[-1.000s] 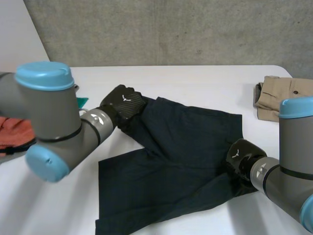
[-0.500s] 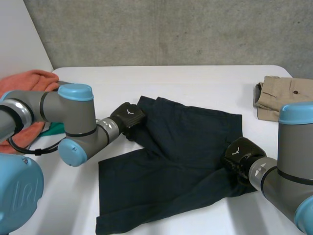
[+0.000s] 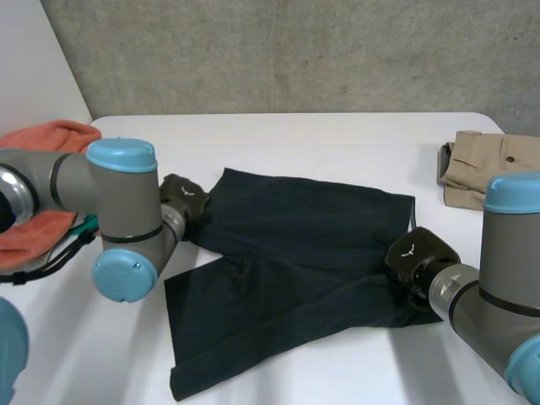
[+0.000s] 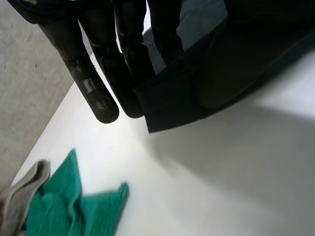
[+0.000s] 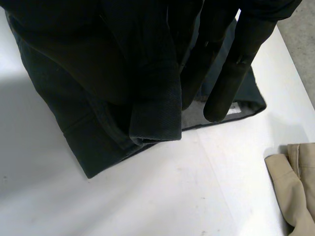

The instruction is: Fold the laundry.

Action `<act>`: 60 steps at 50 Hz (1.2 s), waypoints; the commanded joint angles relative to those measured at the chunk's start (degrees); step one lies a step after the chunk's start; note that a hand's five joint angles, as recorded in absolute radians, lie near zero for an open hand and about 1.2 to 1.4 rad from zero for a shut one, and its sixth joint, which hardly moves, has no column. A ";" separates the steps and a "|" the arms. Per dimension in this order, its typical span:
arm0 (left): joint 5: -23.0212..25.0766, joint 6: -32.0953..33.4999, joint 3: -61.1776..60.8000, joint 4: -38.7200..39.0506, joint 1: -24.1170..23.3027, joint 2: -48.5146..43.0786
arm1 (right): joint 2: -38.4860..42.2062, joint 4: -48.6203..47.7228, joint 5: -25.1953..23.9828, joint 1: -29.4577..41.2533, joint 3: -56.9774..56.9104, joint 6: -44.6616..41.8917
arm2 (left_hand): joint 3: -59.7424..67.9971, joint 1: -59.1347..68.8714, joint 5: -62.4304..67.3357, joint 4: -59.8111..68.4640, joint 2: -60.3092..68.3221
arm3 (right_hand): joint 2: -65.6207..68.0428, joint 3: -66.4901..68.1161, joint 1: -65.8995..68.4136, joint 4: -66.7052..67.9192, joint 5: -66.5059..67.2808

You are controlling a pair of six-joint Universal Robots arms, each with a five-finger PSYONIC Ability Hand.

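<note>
Grip is kept on the shorts [image 3: 295, 253] at both ends. By the left robot hand [image 3: 184, 196] one corner is pinched against straight fingers [image 4: 101, 73] and held just off the desk [image 3: 337, 139]. By the right robot hand [image 3: 418, 253] the opposite edge is clamped, with cloth bunched under its fingers [image 5: 231, 69]. Between the two, the shorts are spread on the desk.

The thin left pinch could be lost if the cloth is pulled hard. The bunch at the right could be carried into the fold as a crease. The green cloth [image 4: 74, 206] beyond the left fingertips could be snagged by a wide sweep.

Counted: two robot hands, one pair of shorts, one green cloth, one orange cloth [image 3: 42, 139] further out, and one tan garment [image 3: 489, 169] beyond the right robot hand.
</note>
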 commanded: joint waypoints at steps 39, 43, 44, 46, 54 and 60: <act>5.29 -22.78 -43.54 -7.88 -7.17 37.22 | 1.56 -4.92 -0.01 -0.97 -3.09 14.09 | -40.59 -38.04 -38.28 -41.13 -40.96 | 12.01 11.61 16.83 11.24 11.65; 5.47 -23.31 -44.86 -7.88 -6.91 36.34 | 1.56 -5.53 0.08 -0.97 -3.09 14.71 | -39.93 -37.37 -37.61 -40.47 -40.30 | 12.01 11.61 16.83 11.24 11.65; 5.55 -23.48 -44.95 -7.88 -6.91 35.90 | 1.56 -5.53 0.08 -0.97 -3.09 14.80 | -39.42 -36.87 -37.10 -39.96 -39.79 | 12.01 11.61 16.83 11.24 11.65; 6.34 -24.36 -44.77 -7.88 -7.34 33.37 | 1.56 -5.53 0.08 -0.97 -3.00 14.80 | -37.91 -35.36 -35.60 -38.45 -38.29 | 12.01 11.61 16.83 11.24 11.65; 6.96 -24.72 -41.52 -8.14 -7.35 30.54 | 0.86 -3.69 0.08 -1.41 -2.39 13.48 | 12.03 14.59 14.35 11.49 11.66 | 12.01 11.61 16.83 11.24 11.65; 7.31 -18.06 -43.80 -17.17 -11.38 35.37 | -4.05 16.30 -0.10 -3.42 3.39 -4.38 | 12.03 14.59 14.35 11.49 11.66 | 12.01 11.61 16.83 11.24 11.65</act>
